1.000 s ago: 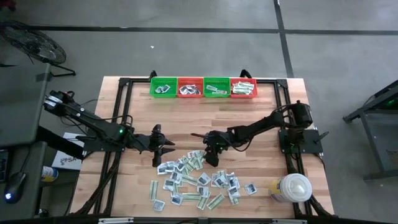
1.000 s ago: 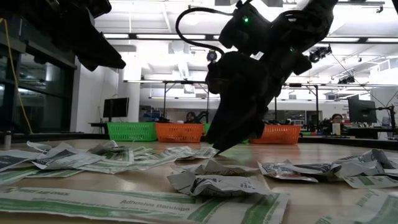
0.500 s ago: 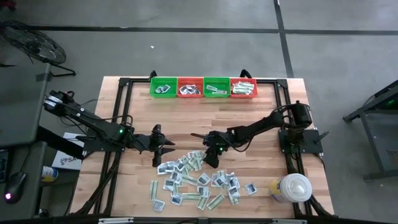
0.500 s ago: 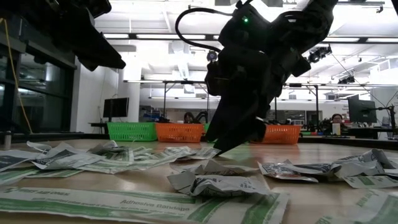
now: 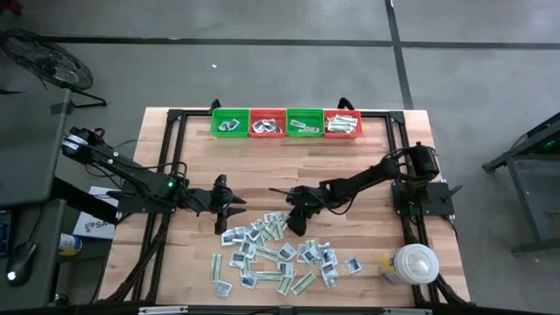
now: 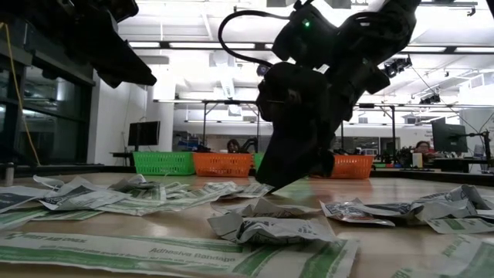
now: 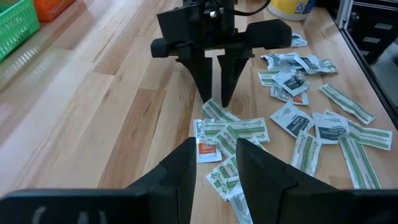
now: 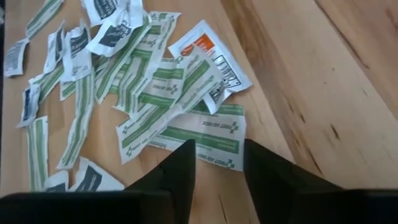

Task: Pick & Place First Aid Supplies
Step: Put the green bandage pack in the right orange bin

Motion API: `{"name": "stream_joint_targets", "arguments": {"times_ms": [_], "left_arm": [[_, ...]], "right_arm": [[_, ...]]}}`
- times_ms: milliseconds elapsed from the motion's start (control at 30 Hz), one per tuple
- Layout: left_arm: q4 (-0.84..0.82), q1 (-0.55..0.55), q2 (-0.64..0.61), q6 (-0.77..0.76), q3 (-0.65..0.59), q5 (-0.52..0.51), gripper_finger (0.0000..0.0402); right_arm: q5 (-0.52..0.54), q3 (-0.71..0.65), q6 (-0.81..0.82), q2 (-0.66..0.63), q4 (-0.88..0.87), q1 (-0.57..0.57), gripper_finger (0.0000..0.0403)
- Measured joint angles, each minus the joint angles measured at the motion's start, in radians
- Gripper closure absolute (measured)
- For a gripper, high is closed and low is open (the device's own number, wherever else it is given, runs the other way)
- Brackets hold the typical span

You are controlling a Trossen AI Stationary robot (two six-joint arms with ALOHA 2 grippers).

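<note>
Wooden planks make up the table, and the scatter of first aid supplies lying flat on it serves as the landmark for everything else. On the far side of the table from that scatter, four baskets stand in a row touching one another, green, red, green, red, each with a few packets inside. A white round lidded container sits beside the scatter, toward the right arm's base, well apart from the baskets. The right gripper points down at the scatter's far edge, on the side nearest the baskets; in the right wrist view its two dark fingers stand apart with a clear gap, and a pale-green adhesive bandage strip lies on the wood just ahead of the tips, partly in line with that gap, with more overlapping strips and a white square packet with an orange corner beyond it. Nothing is pinched between those fingers; whether the tips touch the strip cannot be told. The left gripper hovers just off the scatter's edge on the left arm's side, near the right gripper but not touching it; in the left wrist view its fingers are spread with bare wood and the edge of the packets showing between them, holding nothing.
</note>
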Motion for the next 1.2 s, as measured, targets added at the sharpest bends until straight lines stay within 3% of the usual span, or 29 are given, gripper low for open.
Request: {"name": "stream_joint_targets", "arguments": {"times_ms": [333, 600, 1200], "left_arm": [[-0.003, 0.0, 0.0, 0.0, 0.0, -0.002, 0.029], [-0.02, 0.0, 0.0, 0.0, 0.0, -0.002, 0.029], [-0.018, 0.0, 0.0, -0.001, 0.0, 0.01, 0.029]], "right_arm": [[0.075, 0.0, 0.001, 0.0, -0.035, 0.0, 0.0325], [0.094, 0.0, 0.001, 0.001, -0.037, -0.001, 0.0396], [0.102, -0.002, 0.044, -0.089, -0.109, -0.002, 0.0402]]}}
